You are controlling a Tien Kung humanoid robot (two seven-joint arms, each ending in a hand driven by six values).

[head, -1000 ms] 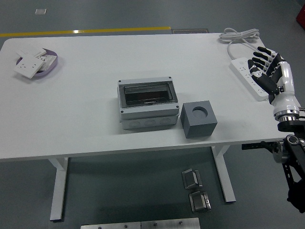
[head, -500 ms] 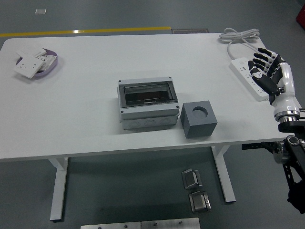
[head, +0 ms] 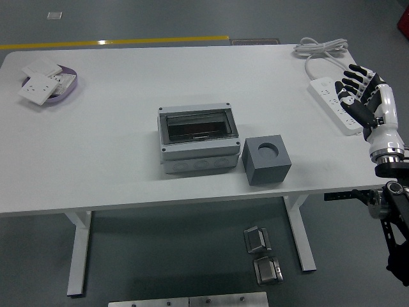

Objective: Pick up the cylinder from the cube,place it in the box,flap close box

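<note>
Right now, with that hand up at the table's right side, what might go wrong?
The right hand, fingers spread and empty, hovers over the white power strip and its cable; swinging toward the grey cube it might snag them. The cube sits right beside the box, so a reaching hand could knock either. I cannot make out a cylinder in the cube's hole.

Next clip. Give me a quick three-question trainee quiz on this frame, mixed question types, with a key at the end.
1. True or false: the right hand grasps the grey cube.
2. The cube sits on which side of the grey box in the picture? A) left B) right C) behind
3. What lies under the right hand at the table's right edge?

Key: 1. False; its fingers are spread and empty. 2. B. 3. A white power strip.
</note>
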